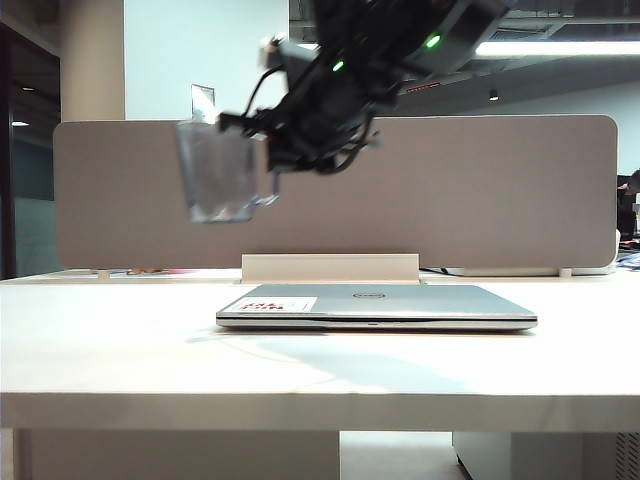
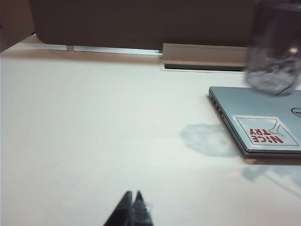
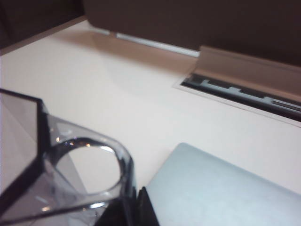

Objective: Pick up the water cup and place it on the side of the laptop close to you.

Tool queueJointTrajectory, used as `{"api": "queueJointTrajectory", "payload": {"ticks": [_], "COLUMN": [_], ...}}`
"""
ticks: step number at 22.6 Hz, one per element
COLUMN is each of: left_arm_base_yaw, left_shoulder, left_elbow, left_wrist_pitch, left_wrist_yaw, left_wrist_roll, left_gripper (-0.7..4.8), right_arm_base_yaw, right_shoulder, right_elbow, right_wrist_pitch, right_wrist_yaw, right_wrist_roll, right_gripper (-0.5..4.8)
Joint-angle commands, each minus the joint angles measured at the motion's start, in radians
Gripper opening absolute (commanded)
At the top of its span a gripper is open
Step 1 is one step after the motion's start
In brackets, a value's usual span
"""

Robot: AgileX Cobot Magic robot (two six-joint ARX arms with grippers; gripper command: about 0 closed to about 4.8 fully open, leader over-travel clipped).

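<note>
Smoky-grey faceted plastic water cup (image 1: 218, 183) aloft, above laptop's left end | right gripper (image 1: 262, 152) clenched on its handle | left gripper (image 2: 132, 205) pinched empty, low over table | thin silver laptop (image 1: 400, 303) closed | advice: keep cup upright, lower onto bare white table (image 1: 150, 360) before laptop's front edge.

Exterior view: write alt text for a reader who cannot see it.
The right claw holds the water cup in the air, above and left of the closed laptop lying flat on the white table. A grey partition stands behind.
</note>
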Motion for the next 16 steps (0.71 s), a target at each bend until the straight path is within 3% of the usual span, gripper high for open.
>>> {"api": "queueJointTrajectory", "payload": {"ticks": [1,10,16], "left_arm_base_yaw": [-0.001,-0.001,-0.001], "left_shoulder": [0.001,0.001,0.001], "left_elbow": [0.003,0.003,0.003], "left_wrist_pitch": [0.012,0.010,0.008], "left_wrist_yaw": [0.001,0.000,0.001], "left_wrist_roll": [0.000,-0.045,-0.045], "left_gripper": [-0.03,-0.03,-0.03], "right_arm_base_yaw": [-0.024,-0.056,-0.056], "right_shoulder": [-0.075,-0.368,-0.467], "right_elbow": [-0.057,-0.468,-0.632], "right_wrist_pitch": [0.012,0.124,0.165], "right_wrist_yaw": [0.003,0.130,0.186], "right_wrist_roll": [0.001,0.010,0.066], "right_gripper": [-0.05,-0.05,-0.05]}}
